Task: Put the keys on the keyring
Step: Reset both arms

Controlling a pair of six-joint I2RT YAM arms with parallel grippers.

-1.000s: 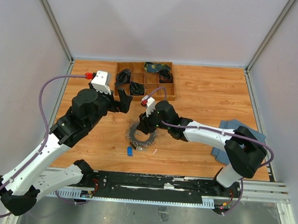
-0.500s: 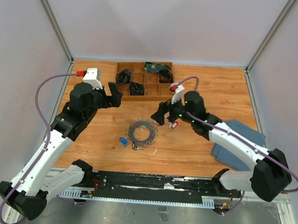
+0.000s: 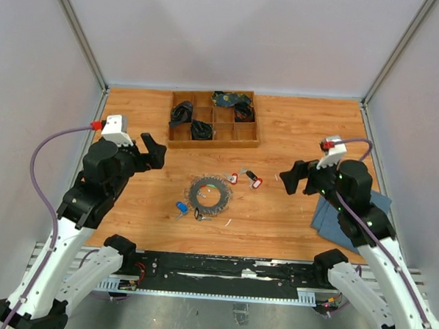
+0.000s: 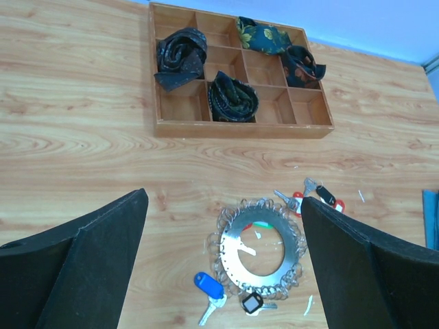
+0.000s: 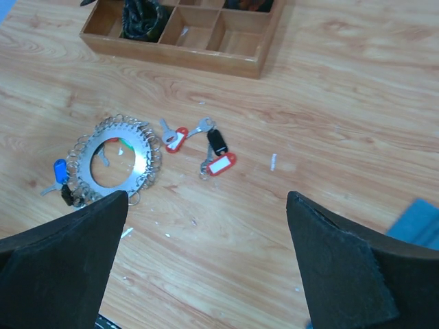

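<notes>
The keyring [image 3: 208,195] lies flat mid-table as a silver disc fringed with small wire rings [image 4: 236,243] [image 5: 142,163]. A blue-tagged key [image 3: 181,207] [image 4: 208,284] and a black-tagged key [image 4: 252,302] hang at its near edge. A loose cluster of red- and black-tagged keys [image 3: 246,179] [image 4: 317,195] [image 5: 218,156] lies just right of it. My left gripper [image 3: 148,155] [image 4: 223,199] hovers open to the left of the ring and holds nothing. Over at the right, my right gripper [image 3: 296,176] [image 5: 207,197] is open and empty, well clear of the keys.
A wooden compartment tray [image 3: 213,143] [image 4: 240,130] [image 5: 178,58] with dark rolled cloths stands at the back. A blue cloth [image 3: 323,218] [image 5: 420,219] lies at the right under the right arm. Small white scraps dot the wood near the ring.
The right gripper opened, left the red and black tagged keys beside the keyring, and pulled back to the right. The left arm drew back to the left.
</notes>
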